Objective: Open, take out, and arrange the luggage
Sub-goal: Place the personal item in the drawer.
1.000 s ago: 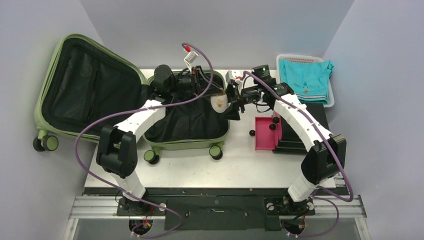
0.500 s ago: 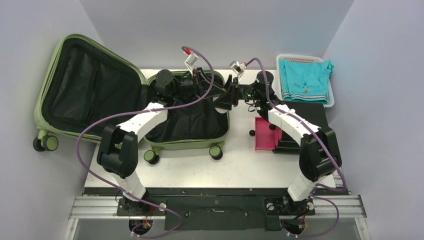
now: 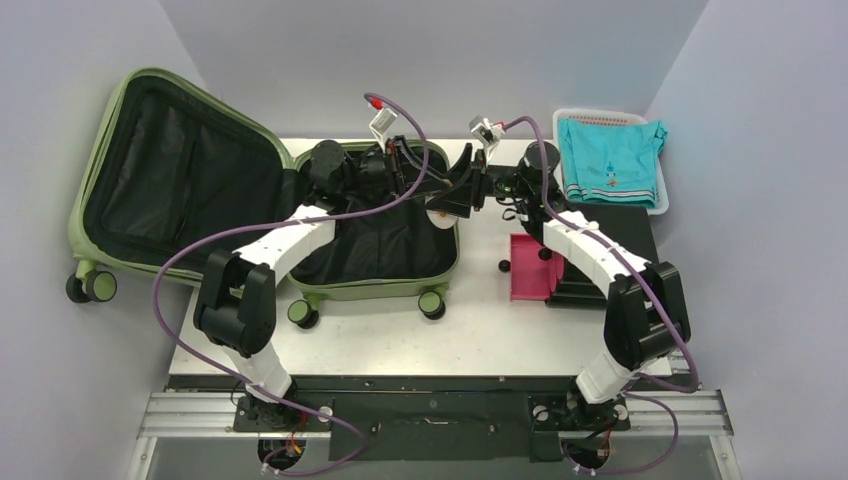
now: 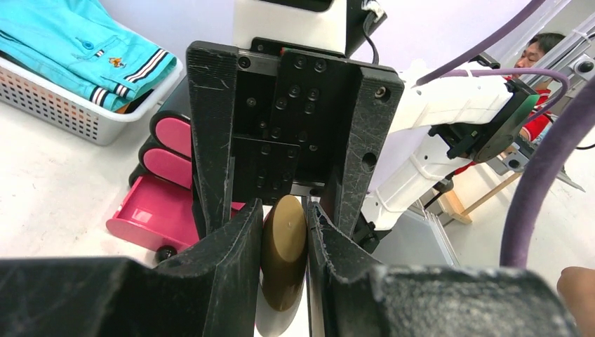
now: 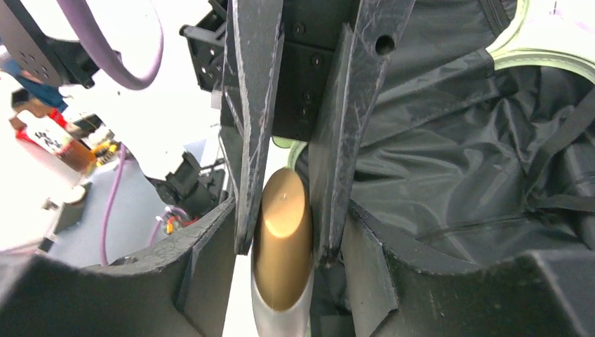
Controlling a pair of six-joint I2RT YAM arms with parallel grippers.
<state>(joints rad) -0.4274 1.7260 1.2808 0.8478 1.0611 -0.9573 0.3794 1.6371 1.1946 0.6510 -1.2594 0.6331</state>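
The luggage (image 3: 375, 291) is lying open on the left of the tabletop (image 3: 400, 340), its lid hanging off the left edge. Over its far right rim the left end effector (image 4: 284, 232) is gripping a gold-capped bottle (image 5: 282, 246). The right end effector (image 5: 292, 205) is facing it with jaws apart, straddling the bottle and the left fingers (image 5: 256, 105). A pink-sided case (image 3: 528, 268) is sitting to the right, and a basket (image 4: 56, 112) is holding teal shirts (image 3: 610, 160) at far right.

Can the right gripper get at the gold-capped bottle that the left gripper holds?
Likely yes: the right gripper stands open around the gold-capped bottle, which the left gripper pinches; nothing lies between.
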